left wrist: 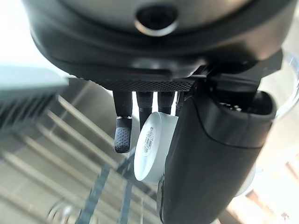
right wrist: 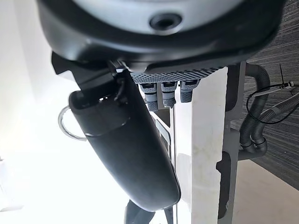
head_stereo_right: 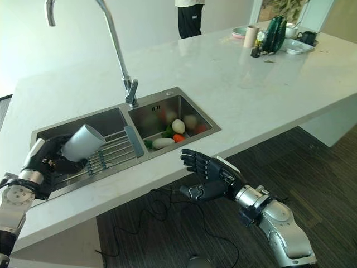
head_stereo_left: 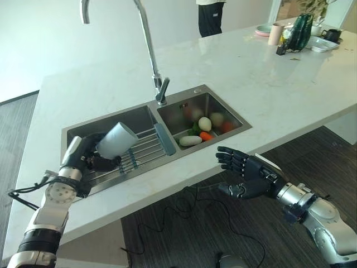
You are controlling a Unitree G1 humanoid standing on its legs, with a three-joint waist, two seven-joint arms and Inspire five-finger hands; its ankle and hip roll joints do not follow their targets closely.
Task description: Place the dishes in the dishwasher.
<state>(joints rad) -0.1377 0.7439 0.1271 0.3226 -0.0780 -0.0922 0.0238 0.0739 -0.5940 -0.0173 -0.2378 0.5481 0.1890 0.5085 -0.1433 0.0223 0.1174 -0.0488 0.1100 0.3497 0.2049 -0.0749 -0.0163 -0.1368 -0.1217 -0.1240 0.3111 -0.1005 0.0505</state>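
Cup (head_stereo_left: 116, 139) clamped in left robot hand (head_stereo_left: 89, 156) over sink rack (head_stereo_left: 142, 151), tilted, long axis toward 2 o'clock; right robot hand (head_stereo_left: 245, 174) splayed, holding nothing, off desk (head_stereo_left: 268, 84) edge at 4 o'clock.

The left hand (left wrist: 210, 154) holds a white cup (left wrist: 154, 147) between its thick thumb and its dark fingers (left wrist: 123, 135), which curl around the cup. The round bottom of the cup carries a small label. Past the fingers, the metal bars of a rack (left wrist: 70, 140) cross the steel sink (left wrist: 28, 196).
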